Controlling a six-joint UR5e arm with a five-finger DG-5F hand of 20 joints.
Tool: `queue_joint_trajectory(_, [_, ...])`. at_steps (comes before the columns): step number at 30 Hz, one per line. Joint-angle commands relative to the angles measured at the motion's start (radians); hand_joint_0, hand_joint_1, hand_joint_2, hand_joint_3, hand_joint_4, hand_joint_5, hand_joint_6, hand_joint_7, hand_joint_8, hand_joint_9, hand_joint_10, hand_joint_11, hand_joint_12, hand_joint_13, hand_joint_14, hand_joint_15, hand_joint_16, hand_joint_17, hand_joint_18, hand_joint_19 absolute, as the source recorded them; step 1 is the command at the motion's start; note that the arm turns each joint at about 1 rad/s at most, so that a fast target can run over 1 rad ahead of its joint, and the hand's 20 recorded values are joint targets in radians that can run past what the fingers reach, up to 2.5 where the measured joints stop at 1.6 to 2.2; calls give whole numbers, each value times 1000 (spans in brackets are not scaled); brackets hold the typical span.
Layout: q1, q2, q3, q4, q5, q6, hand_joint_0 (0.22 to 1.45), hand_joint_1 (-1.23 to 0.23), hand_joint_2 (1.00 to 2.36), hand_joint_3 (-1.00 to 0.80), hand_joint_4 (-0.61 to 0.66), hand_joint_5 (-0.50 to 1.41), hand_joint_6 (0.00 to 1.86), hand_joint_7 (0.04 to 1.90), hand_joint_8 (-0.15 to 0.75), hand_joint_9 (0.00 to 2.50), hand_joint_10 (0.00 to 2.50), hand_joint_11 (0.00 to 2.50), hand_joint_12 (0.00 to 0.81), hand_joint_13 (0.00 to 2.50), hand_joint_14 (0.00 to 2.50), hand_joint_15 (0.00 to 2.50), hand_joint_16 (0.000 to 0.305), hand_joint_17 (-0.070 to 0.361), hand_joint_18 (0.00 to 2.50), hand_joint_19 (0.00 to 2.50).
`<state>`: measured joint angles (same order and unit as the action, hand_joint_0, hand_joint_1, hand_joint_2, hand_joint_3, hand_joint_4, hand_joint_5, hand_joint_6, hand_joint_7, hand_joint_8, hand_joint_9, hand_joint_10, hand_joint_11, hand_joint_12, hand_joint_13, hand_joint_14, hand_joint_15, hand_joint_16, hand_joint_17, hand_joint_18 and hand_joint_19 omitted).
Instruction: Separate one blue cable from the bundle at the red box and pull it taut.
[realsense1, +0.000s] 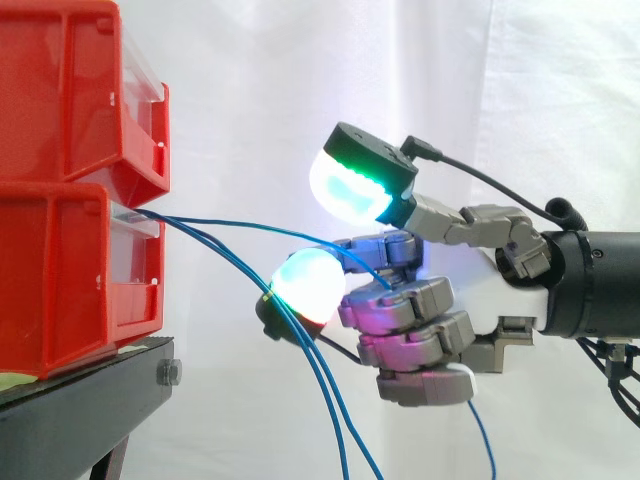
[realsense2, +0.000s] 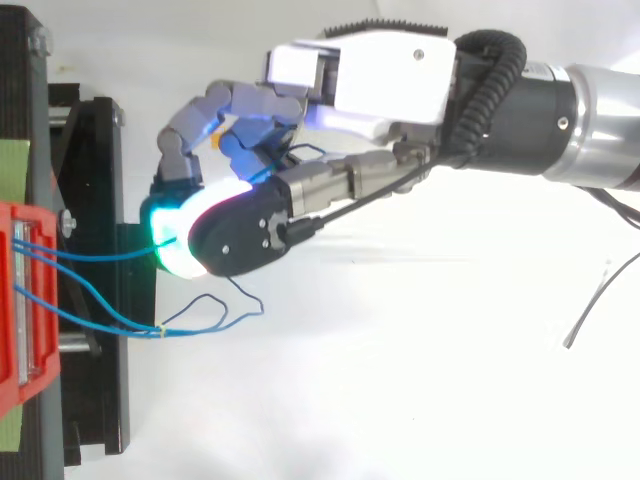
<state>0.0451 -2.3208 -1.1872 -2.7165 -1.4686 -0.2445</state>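
**One strand picked out, slack left to take up**

Side view: your hand (realsense1: 420, 320) sat a little way off the lower red bin (realsense1: 70, 280). Its fingers were curled round one blue cable (realsense1: 250, 228), with the thumb pad lifted above. That cable ran from the bin's mouth to the fingers in a shallow arc, so not quite tight. The rest of the bundle (realsense1: 329, 410) drooped past one glowing fingertip and hung below the hand.

Top view: the blue cable (realsense2: 100, 256) ran nearly straight from the bin to the hand (realsense2: 380, 75). The others sagged aside to a small tie (realsense2: 160, 330) and looped on the white surface.

I'd say the separating was done and pulling was the step in hand. What it called for next was a steady draw away from the bin. You'd need to keep the grip firm so the strand didn't slip, and make sure the tied ones didn't get dragged along.
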Motion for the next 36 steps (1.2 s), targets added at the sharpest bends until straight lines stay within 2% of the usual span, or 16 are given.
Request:
queue_joint_trajectory(1, [-2,1,-2,14,22,21,486,-447,1000,-500,130,-177,938,912,307,635,2500,1402,367,814,2500,1359,44,99,1359,1605])
queue_joint_trajectory(7, [-2,1,-2,18,40,17,491,-477,1000,-500,127,-178,938,903,311,612,2500,1447,376,789,2500,1349,43,97,1384,1710])
queue_joint_trajectory(11, [-2,0,-2,14,50,17,540,-570,1000,-500,111,-179,937,913,290,588,2500,1442,361,773,2500,1356,37,83,1369,1764])
queue_joint_trajectory(15, [1,0,0,3,83,16,572,-636,1005,-425,100,-177,938,912,282,589,2500,1454,348,769,2500,1395,34,77,1365,1783])
queue_joint_trajectory(22, [12,0,0,-6,94,16,619,-718,1018,-178,38,-165,954,980,283,612,2500,1459,352,804,2500,1363,35,80,1403,1772])
queue_joint_trajectory(23, [16,0,-2,-2,105,17,620,-723,1017,-160,29,-164,956,975,291,617,2500,1442,347,807,2500,1357,37,84,1415,1746])
queue_joint_trajectory(25, [18,0,0,1,113,16,622,-727,1016,-165,37,-164,957,968,292,616,2500,1487,355,812,2500,1381,37,84,1415,1754])
queue_joint_trajectory(29, [22,0,0,4,129,16,598,-679,1011,-334,69,-165,953,937,275,606,2500,1473,345,794,2500,1410,34,77,1377,1761])
queue_joint_trajectory(36, [27,0,0,4,132,16,640,-736,1016,-226,4,-162,952,999,272,618,2500,1499,334,802,2500,1420,34,77,1366,1751])
